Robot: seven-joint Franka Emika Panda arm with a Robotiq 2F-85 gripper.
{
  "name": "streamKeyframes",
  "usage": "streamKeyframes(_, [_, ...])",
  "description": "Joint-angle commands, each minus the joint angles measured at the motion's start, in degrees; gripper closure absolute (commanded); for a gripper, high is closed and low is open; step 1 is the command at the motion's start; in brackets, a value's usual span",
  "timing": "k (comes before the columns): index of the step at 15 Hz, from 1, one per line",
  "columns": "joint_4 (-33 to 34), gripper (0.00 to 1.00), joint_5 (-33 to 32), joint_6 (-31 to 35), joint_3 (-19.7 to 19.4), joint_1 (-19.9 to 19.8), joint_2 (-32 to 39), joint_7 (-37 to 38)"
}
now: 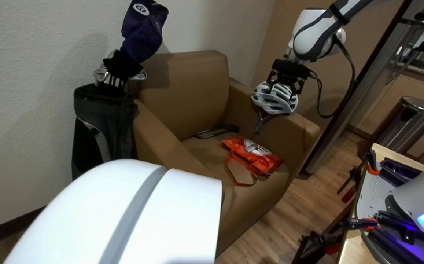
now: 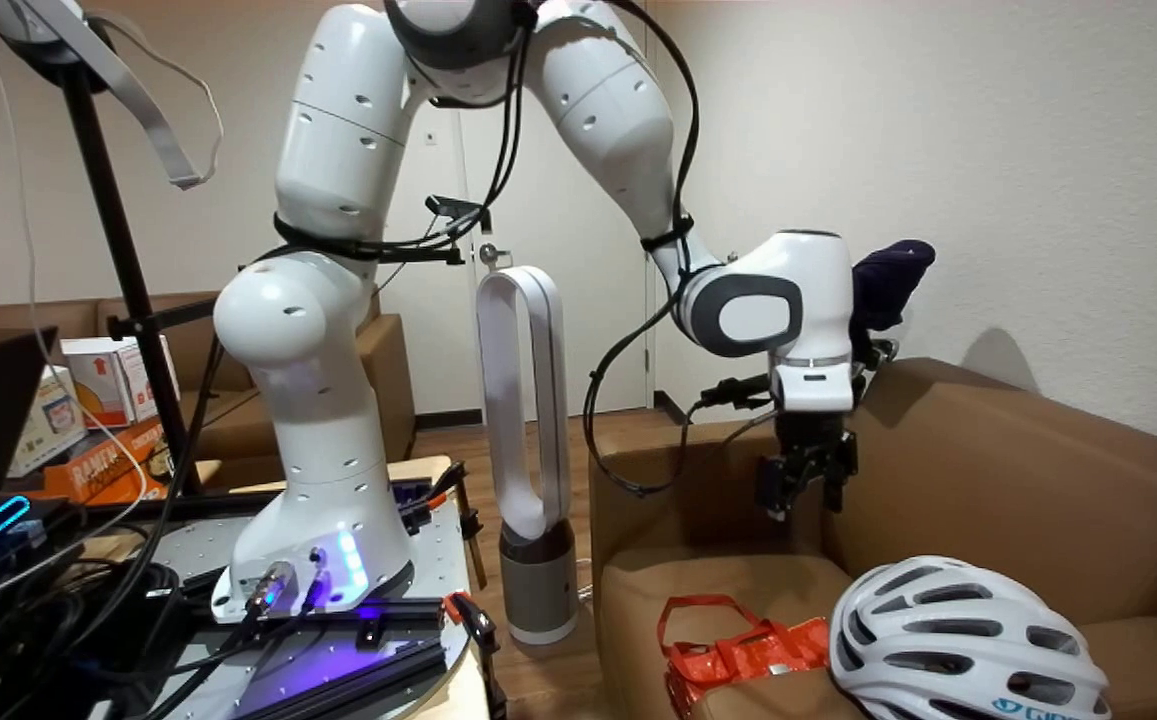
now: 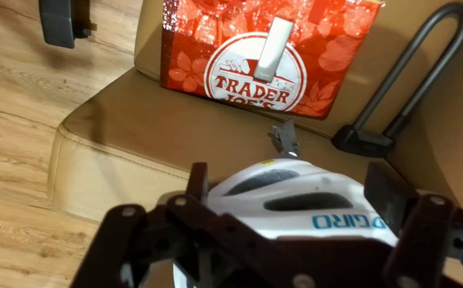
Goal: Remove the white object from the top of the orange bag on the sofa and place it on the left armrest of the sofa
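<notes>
Treat the tool (image 2: 806,497) as unloaded: suspended above the sofa (image 1: 188,88), with fingers (image 3: 197,180) spread wide apart, gripping nothing. Disregard the overlap with the white helmet (image 2: 978,645) in the wrist view (an effect of perspective, judging by the visible gap in an exterior view). Presume wide spacing to mean readiness for a pick not yet made.

Find the white object (image 3: 273,50), slim and remote-like, lying flat and slantwise across the round emblem (image 3: 235,52) of the orange bag (image 3: 327,60). Expect such a low profile to call for a careful descent and a grip across the narrow width; guard against pinching the glossy, seemingly pliable bag as well.

Locate the bag on the smooth tan seat (image 3: 167,124), near a U-shaped lock (image 3: 387,85). Reserve the left armrest (image 1: 175,143), broad and flat-topped, for the white object. Leave the helmet perched dome-up on the opposite armrest (image 1: 288,135) (probably parked there out of the way).

Farther out, observe a golf bag (image 1: 105,124) standing beside the sofa, a pale textured wall (image 1: 25,91) behind, wood-look flooring (image 3: 11,152) below, a loop-shaped fan (image 2: 550,420) on that flooring, and a tabletop (image 1: 376,190) carrying the robot base (image 2: 323,575) (lit blue).
</notes>
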Motion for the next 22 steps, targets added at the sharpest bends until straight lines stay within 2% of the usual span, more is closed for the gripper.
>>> streamKeyframes(1, [7.87,0.0,0.92,-1.57,-0.98,1.42,11.44,-0.62])
streamKeyframes(3, [10.57,0.0,-0.11,-1.68,-1.97,2.67,16.0,-0.87])
streamKeyframes(8, [10.79,0.0,-2.01,-0.54,-5.79,8.64,21.52,0.15])
streamKeyframes(9, [10.0,0.0,0.1,-0.31,-4.58,7.29,20.23,-1.03])
streamKeyframes(13, [10.38,0.0,-0.22,-0.23,-5.74,9.06,21.61,-0.78])
streamKeyframes(15, [9.39,0.0,2.63,3.43,-4.07,7.8,21.44,-0.05])
streamKeyframes(16, [9.03,0.0,5.74,5.46,-1.66,6.09,21.8,-0.15])
streamKeyframes(18, [9.05,0.0,10.79,8.28,0.78,5.33,23.59,0.71])
streamKeyframes(21, [9.74,0.0,14.87,12.07,2.23,5.6,27.13,0.46])
streamKeyframes(22, [9.87,0.0,15.01,12.2,1.39,6.49,28.11,0.55])
